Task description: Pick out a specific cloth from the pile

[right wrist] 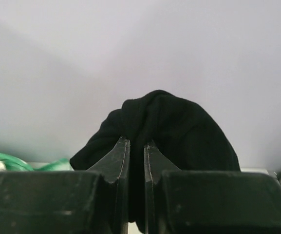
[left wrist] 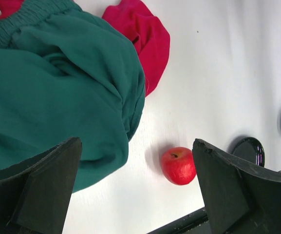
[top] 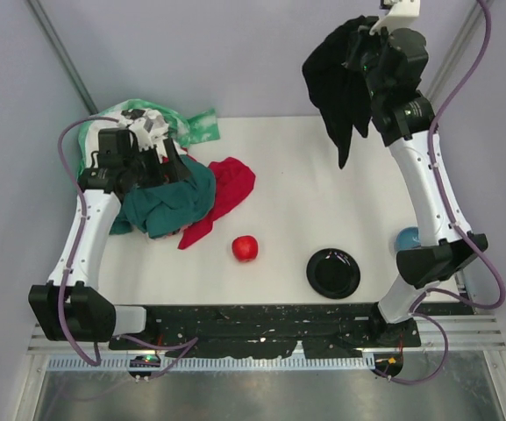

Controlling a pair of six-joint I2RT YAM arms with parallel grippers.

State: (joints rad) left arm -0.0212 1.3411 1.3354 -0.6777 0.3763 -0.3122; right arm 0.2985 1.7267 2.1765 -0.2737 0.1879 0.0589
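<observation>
The right hand (right wrist: pixel 135 144) grips the cloth (top: pixel 336 83), raised above the counter (top: pixel 305 193) at far right. The left hand (left wrist: pixel 136 144), fingers spread, hovers over the pile (top: pixel 169 197) at the left edge; a black dish (top: pixel 333 273) sits near the front edge.

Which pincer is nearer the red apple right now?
Left. The left pincer hovers open over the dark teal cloth, a short way from the apple. The right pincer hangs high at the far right, shut on the black cloth, well away.
</observation>
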